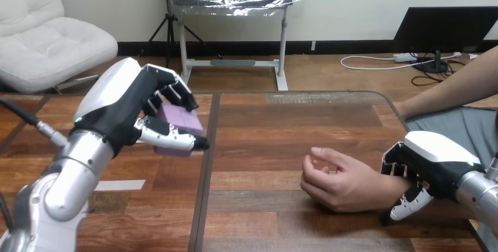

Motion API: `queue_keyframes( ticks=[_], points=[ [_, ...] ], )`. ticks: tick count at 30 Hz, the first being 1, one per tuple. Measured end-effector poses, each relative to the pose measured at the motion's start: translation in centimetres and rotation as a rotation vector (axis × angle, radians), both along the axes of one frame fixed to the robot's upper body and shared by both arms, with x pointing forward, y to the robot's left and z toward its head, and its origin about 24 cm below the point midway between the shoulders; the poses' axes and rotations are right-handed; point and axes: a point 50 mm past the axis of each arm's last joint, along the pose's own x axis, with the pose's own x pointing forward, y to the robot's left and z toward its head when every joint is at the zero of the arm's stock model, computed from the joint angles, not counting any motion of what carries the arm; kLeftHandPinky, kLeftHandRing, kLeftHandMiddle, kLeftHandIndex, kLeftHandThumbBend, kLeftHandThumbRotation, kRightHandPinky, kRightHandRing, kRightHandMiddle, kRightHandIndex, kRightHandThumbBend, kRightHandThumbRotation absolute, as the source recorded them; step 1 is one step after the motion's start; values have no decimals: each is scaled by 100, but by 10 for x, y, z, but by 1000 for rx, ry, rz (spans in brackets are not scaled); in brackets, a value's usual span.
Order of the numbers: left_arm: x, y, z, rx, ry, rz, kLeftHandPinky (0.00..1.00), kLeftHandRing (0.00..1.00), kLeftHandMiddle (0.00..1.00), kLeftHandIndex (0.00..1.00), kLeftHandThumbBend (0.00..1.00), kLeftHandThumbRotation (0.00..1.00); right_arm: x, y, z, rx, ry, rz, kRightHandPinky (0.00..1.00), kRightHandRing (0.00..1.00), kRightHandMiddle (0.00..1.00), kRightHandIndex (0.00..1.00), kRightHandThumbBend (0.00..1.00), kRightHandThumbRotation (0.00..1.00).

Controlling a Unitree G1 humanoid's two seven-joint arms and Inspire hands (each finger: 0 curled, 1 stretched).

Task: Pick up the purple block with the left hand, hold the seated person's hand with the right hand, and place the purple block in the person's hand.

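While left hand (117, 111) clutches the half-hidden purple block (183, 120), right hand (431, 167) clasps the person's wrist (384, 188).

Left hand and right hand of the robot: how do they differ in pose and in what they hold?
The left hand is raised above the table, the right hand low by it. The left hand grips the purple block; the right hand clasps the person's wrist. Both have curled fingers.

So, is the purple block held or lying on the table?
Held: fingers and thumb of the left hand curl round the purple block.
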Motion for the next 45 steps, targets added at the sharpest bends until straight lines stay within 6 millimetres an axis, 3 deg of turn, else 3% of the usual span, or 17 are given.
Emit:
queue_keyframes(
  ticks=[15, 36, 45],
  points=[
    [13, -2, -11, -67, 4, 15, 44, 41, 44, 44, 70, 0, 5, 0, 8, 38, -34, -17, 23, 30, 39, 43, 87, 0],
    [32, -10, -34, -146, 17, 40, 41, 40, 45, 44, 70, 0, 15, 6, 21, 97, -78, -2, 32, 38, 44, 44, 88, 0],
    [41, -18, -44, -187, 35, 34, 40, 41, 45, 44, 71, 0, 17, 12, 24, 129, -100, 6, 29, 35, 41, 44, 89, 0]
  ],
)
